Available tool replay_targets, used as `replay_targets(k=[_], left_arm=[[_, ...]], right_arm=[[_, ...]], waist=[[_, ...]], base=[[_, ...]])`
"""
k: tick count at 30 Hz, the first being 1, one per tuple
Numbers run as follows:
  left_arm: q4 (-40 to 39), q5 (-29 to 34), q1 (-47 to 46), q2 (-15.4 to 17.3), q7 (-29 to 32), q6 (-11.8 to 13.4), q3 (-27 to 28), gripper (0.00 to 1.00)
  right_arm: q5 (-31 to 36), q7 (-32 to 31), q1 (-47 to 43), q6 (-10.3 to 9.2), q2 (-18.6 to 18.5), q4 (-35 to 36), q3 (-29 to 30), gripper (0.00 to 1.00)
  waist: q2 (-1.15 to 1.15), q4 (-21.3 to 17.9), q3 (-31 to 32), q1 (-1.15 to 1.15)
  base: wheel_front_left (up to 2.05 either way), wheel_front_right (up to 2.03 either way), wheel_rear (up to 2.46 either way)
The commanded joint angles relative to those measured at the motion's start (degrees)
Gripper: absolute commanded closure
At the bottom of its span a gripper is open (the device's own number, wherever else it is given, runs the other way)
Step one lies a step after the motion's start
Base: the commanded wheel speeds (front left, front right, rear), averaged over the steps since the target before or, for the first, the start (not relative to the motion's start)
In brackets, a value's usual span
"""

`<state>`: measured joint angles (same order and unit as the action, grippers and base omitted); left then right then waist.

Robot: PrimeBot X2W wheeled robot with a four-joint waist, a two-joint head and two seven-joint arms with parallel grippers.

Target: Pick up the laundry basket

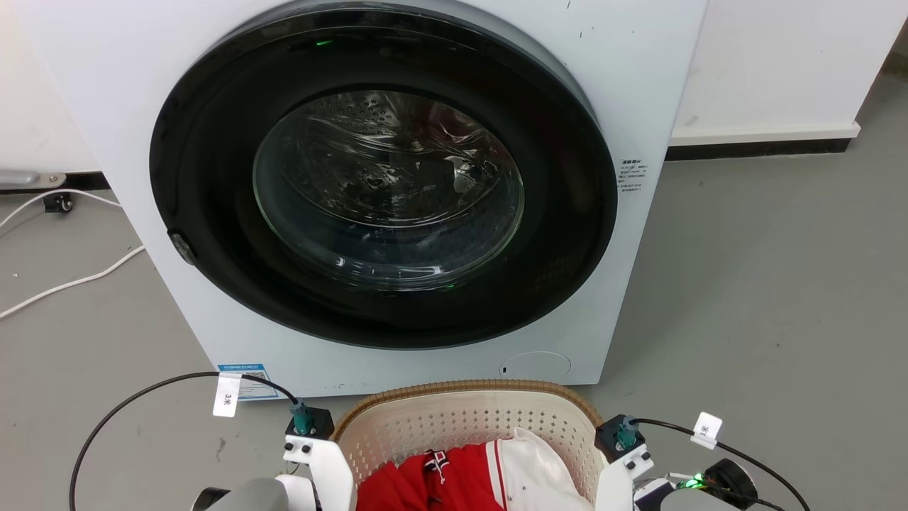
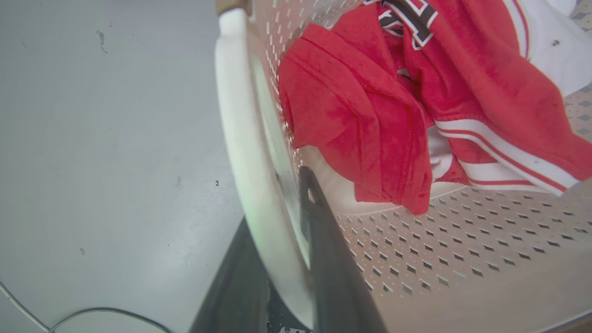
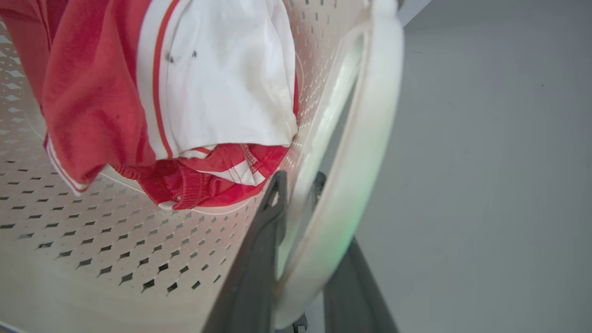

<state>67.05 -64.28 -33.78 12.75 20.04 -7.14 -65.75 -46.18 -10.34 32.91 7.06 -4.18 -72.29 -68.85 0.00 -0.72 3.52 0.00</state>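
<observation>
**Left claw** (image 2: 275,203): nearly closed, one dark finger (image 2: 323,259) on each side of the left handle (image 2: 240,138), pinching the white loop.

**Right claw** (image 3: 298,185): likewise, fingers (image 3: 259,259) clamped on the right handle (image 3: 370,138).

**Basket** (image 1: 454,424): cream perforated plastic with a brown rim, just in front of the washer (image 1: 638,85). I cannot tell whether it rests on the floor (image 1: 766,298) or hangs clear.

**Contents:** a few red and white clothes (image 1: 454,482), loosely heaped.

**Handling (judged):** light. The shell is stiff but likely to flex under a one-sided pull. The handles are smooth and rounded, and may slip or swivel between the fingers.

**Hold (judged):** both handles at mid-loop, raised evenly and level so the load does not slide.
</observation>
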Motion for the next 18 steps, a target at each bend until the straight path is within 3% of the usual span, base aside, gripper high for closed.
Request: replay_targets(k=[1,18], left_arm=[[-0.5,-0.3,-1.2,-0.2,-0.5,-0.5,-0.1,1.00],[-0.4,-2.2,-1.6,-0.2,-0.9,-0.5,-2.1,1.00]], right_arm=[[0.2,0.4,0.5,0.78,0.6,0.3,-1.0,1.00],[-1.7,0.8,0.8,0.79,0.4,0.1,-3.0,1.00]], waist=[[0.00,0.0,0.0,0.00],[0.00,-0.1,-0.1,0.00]], base=[[0.00,0.00,0.00],[0.00,0.00,0.00]])
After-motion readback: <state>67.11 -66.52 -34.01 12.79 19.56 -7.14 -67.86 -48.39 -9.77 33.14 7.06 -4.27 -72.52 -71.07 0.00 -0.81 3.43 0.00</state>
